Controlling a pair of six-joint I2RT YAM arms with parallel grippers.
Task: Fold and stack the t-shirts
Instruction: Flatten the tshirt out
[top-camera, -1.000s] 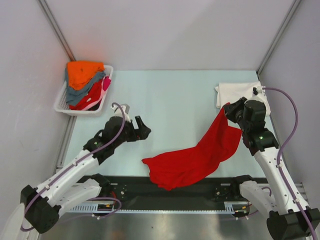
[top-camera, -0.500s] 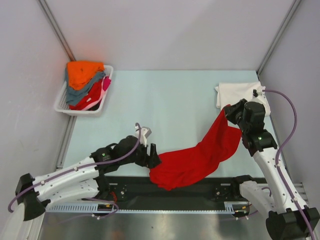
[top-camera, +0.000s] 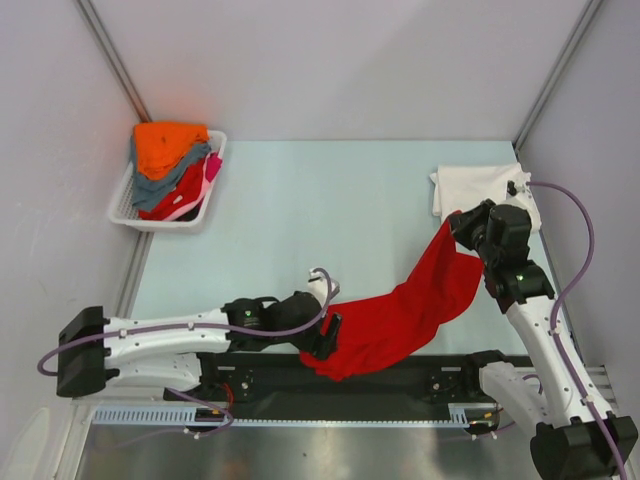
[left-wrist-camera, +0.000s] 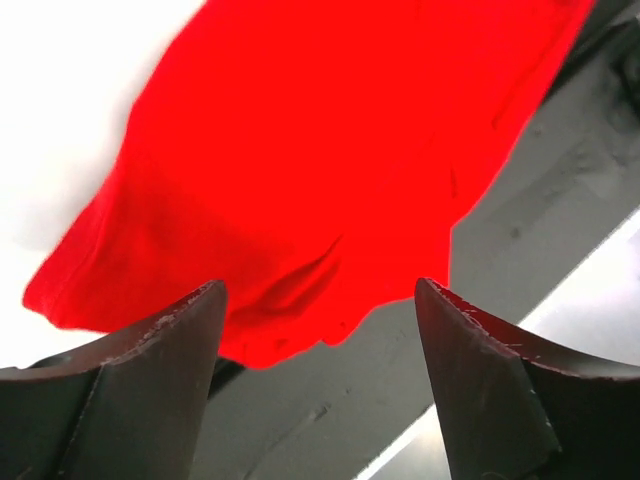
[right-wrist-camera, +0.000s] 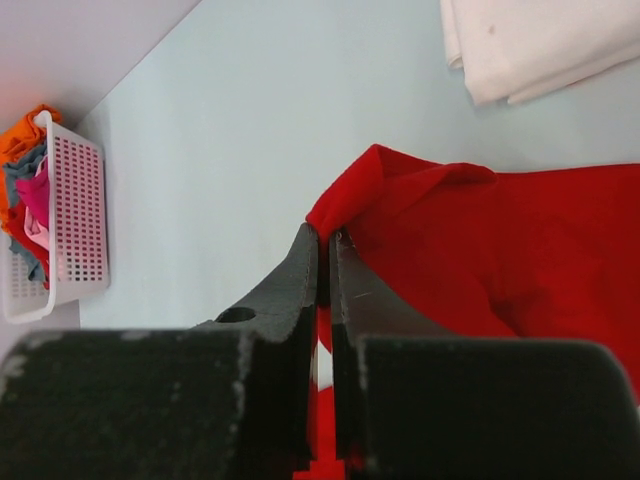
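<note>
A plain red t-shirt hangs from my right gripper, which is shut on one corner and holds it lifted; its low end drapes over the table's near edge. In the right wrist view the fingers pinch the red cloth. My left gripper is open at the shirt's lower left end, low by the front edge. In the left wrist view the red hem lies just beyond its spread fingertips, apart from them. A folded cream-white t-shirt lies at the far right, also in the right wrist view.
A white mesh basket at the far left holds orange, grey-teal and red-with-pink shirts; it shows in the right wrist view. A black rail runs along the near table edge. Grey walls close in left and right.
My left arm has swung from mid-table down and right to the red shirt's lower left end. My right gripper has kept the shirt's corner held up, nearly still.
</note>
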